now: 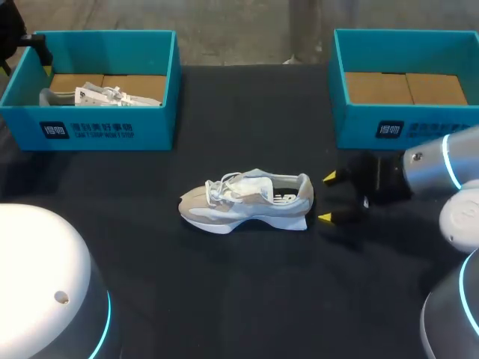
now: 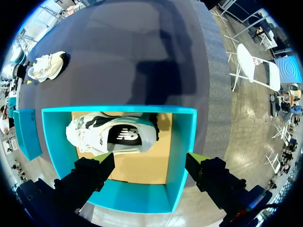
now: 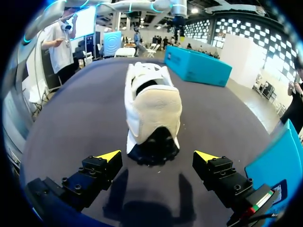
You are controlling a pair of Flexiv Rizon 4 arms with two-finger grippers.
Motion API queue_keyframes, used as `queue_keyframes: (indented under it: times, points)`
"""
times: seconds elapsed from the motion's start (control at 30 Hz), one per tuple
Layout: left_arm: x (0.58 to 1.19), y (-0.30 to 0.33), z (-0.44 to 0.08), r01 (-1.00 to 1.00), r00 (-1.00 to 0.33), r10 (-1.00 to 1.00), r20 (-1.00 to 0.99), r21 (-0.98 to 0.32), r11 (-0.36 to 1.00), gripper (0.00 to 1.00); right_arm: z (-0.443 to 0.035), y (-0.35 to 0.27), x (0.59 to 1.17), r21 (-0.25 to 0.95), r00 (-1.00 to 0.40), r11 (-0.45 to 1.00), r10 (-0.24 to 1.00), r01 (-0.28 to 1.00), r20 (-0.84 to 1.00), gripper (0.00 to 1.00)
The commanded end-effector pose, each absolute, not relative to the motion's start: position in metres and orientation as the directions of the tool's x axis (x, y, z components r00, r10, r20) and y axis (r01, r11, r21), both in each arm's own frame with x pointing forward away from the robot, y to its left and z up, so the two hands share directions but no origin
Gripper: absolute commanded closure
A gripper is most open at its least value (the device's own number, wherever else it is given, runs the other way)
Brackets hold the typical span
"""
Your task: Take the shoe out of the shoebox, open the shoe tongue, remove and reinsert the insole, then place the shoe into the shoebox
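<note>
While the shoe [image 1: 247, 200] stands upright on its sole near the middle of the dark table [image 1: 224, 299], toe toward my left and heel toward my right, the right claw [image 1: 328, 197] sits low just beside the heel, its yellow-tipped fingers spread wide and touching nothing. In the right wrist view the heel faces the claw, just ahead of the gap between the tips and apart from both. The shoe is pale, white and beige, with white laces and a dark patch on the sole under the heel. It lies outside both boxes, between them and nearer to me. The left box [image 1: 105, 127], teal with a brown cardboard floor, stands at the far left of the table. Inside it a second shoe [image 2: 111, 135] stands on its sole, close to one end. The left claw [image 2: 151, 158] hangs above this box, looking down into it, its fingers parted and holding nothing. One tip shows over the cardboard floor, the other past a side wall. The right box [image 1: 404, 127], the same teal, stands at the far right, well apart from the left one, its cardboard floor showing. The right arm comes in low just in front of it.
</note>
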State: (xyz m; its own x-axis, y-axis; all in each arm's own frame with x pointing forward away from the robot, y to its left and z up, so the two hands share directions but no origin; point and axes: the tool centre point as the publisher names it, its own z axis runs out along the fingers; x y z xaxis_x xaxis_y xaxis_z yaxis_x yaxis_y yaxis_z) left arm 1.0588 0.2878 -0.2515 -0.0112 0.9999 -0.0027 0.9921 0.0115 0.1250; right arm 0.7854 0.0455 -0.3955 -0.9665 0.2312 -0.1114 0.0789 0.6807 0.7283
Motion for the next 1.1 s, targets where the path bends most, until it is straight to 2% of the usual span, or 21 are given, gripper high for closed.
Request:
queue_keyframes:
  times: [0.03,1.1]
  points:
    - [1.059,0.288,-0.252,0.992,-0.011,1.0,-0.002,0.126,0.011,0.0,-0.403,0.058,0.802,0.731,-0.971,0.679,0.217,0.077,-0.1,0.0]
    - [1.059,0.288,-0.252,0.992,-0.011,1.0,-0.002,0.126,0.011,0.0,-0.422,0.113,0.793,0.763,-0.989,0.645,0.141,0.053,-0.051,0.0]
